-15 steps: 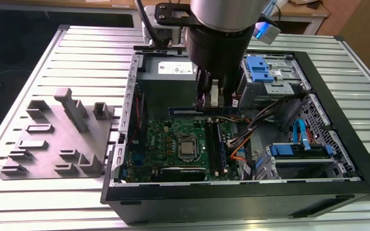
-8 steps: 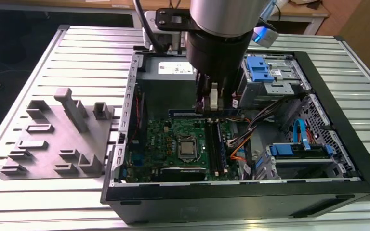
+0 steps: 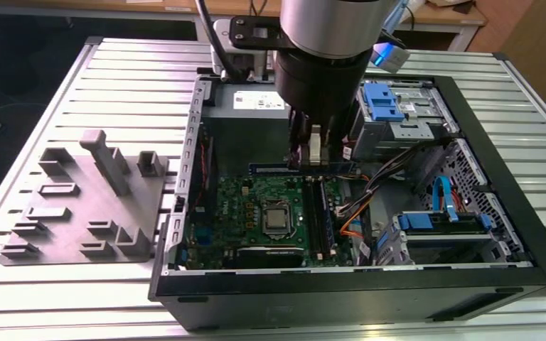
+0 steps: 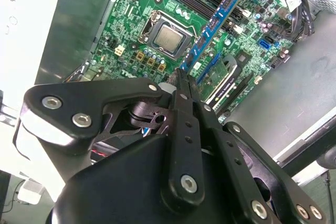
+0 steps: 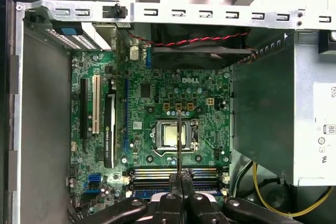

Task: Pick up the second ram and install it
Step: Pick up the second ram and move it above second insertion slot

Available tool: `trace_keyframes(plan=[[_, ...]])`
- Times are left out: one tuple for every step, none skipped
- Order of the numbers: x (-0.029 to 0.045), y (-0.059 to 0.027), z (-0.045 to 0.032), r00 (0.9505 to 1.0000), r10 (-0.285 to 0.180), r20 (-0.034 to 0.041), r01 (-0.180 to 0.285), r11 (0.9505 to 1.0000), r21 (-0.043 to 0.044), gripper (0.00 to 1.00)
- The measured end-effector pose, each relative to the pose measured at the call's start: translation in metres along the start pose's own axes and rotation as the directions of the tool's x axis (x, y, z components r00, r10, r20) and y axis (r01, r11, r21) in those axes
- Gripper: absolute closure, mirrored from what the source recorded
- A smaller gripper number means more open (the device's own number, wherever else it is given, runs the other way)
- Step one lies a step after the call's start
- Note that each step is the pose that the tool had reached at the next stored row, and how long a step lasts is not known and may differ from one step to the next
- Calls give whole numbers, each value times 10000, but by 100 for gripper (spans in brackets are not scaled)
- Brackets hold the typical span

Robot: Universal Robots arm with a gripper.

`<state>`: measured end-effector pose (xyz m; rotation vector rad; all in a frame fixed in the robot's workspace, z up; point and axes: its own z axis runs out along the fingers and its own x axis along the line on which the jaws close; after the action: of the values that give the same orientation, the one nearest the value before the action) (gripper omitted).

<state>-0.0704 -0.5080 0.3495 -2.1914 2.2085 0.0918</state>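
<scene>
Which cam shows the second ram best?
Second wrist view: the second ram shows its blue face and length, pinched in the gripper. First wrist view has it edge-on, a thin line. Exterior view shows it as a narrow strip.

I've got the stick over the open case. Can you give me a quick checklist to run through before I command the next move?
1. Grip: the end effector is shut on the second ram. Ok.
2. Ram seated: it hangs above the motherboard and is in no slot. Not ok.
3. Ram lined up with the memory slots: it lies crosswise to them. Not ok.
4. Target slot free: cannot tell.
5. Cables: they lie to the exterior view's right of the slots, apart from the ram. Ok.
</scene>
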Motion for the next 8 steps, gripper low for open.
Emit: trace_keyframes(plan=[[0, 0, 2, 10000, 0, 0, 0, 10000, 0, 92], [0, 0, 7, 10000, -1, 6, 1, 10000, 2, 92], [0, 0, 13, 10000, 0, 10, 0, 10000, 2, 92], [-2, -1, 18, 10000, -1, 16, 1, 10000, 1, 92], [-6, -1, 24, 10000, -1, 21, 1, 10000, 1, 92], [-11, -1, 30, 10000, -1, 24, 1, 10000, 0, 92], [-17, -1, 37, 10000, 0, 28, 0, 10000, 0, 92], [-23, -1, 45, 10000, -1, 35, 1, 10000, 0, 92]])
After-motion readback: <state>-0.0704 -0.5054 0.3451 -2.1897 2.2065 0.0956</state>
